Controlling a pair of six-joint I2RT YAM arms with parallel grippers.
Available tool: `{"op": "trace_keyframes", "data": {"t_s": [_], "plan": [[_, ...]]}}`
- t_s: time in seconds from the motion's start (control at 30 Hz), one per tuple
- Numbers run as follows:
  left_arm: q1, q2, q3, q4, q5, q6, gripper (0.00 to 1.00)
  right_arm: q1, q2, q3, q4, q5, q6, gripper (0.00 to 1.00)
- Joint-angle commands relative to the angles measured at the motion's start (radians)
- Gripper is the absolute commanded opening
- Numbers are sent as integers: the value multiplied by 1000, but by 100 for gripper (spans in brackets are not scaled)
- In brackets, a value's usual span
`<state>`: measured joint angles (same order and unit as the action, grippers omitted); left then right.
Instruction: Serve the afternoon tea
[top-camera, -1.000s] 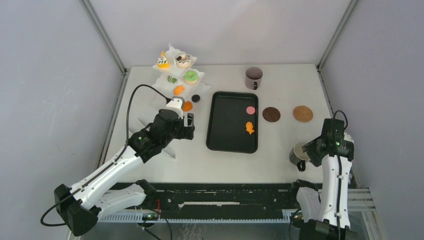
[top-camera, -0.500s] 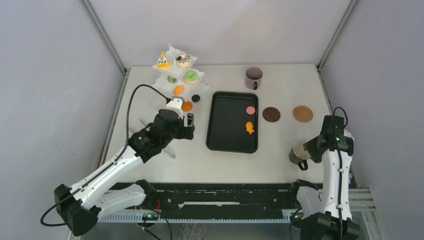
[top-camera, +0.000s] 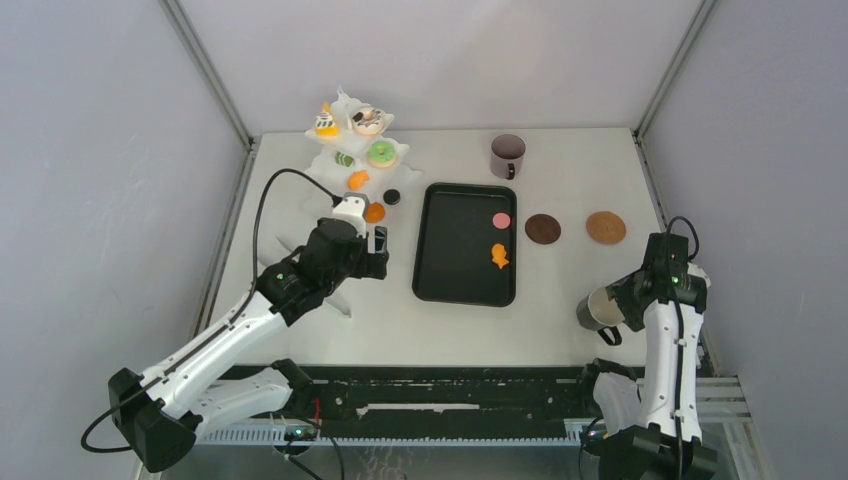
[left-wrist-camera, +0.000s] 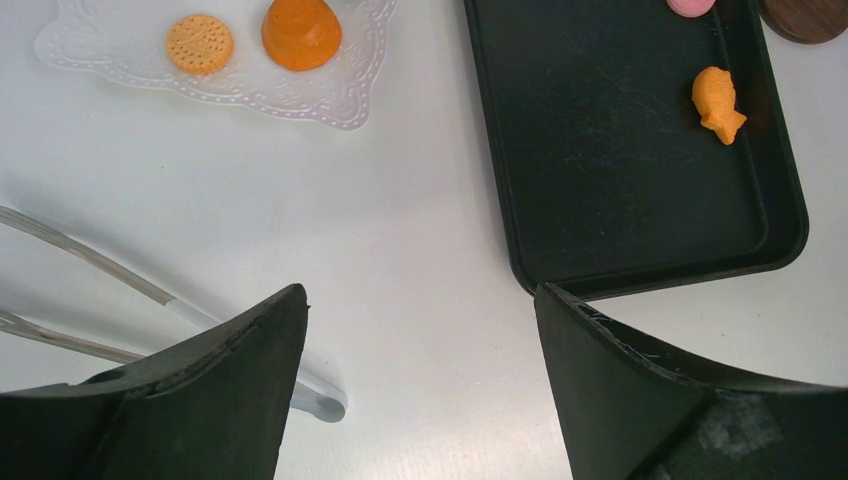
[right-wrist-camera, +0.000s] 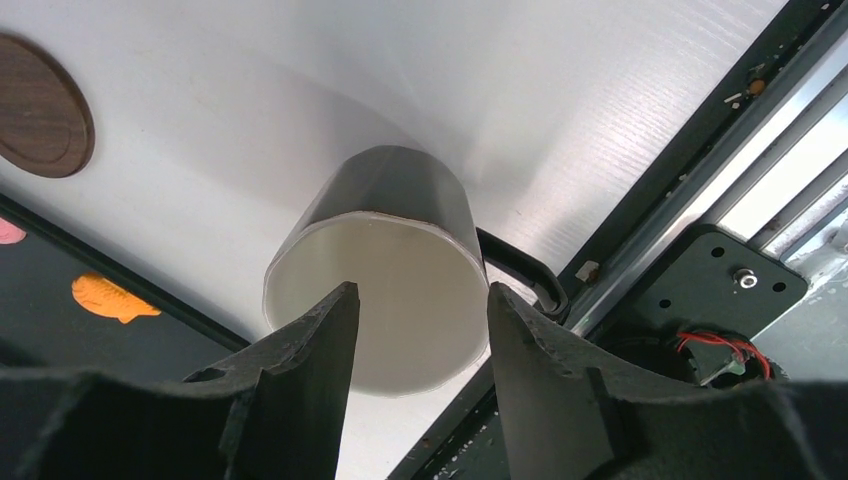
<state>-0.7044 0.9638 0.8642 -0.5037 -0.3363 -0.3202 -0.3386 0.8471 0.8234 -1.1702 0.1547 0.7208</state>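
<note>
I saw a white table (top-camera: 580, 170) closed in by grey walls on three sides. My right gripper (right-wrist-camera: 420, 292) was part open at the rim of a dark mug (top-camera: 597, 311), which was tilted at the front right edge, near the wall. My left gripper (left-wrist-camera: 420, 296) hung wide open over bare table, just left of the black tray (top-camera: 450, 270). An orange fish pastry (top-camera: 498, 256) and a pink pastry (top-camera: 502, 220) lay in the tray. The second mug (top-camera: 507, 155) stood at the back.
</note>
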Motion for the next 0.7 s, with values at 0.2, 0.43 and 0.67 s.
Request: {"op": "trace_keyframes", "data": {"t_s": [0.2,0.43,0.67], "plan": [[6,-18,30,23,-5,23,88,-5,-29,25,43,-66,-13,58],[6,-16,29,23,-8,24,88,-8,-33,53,14,16,-16,61],[6,-15,29,23,-9,25,88,-11,0,35,15,8,-7,63]]}}
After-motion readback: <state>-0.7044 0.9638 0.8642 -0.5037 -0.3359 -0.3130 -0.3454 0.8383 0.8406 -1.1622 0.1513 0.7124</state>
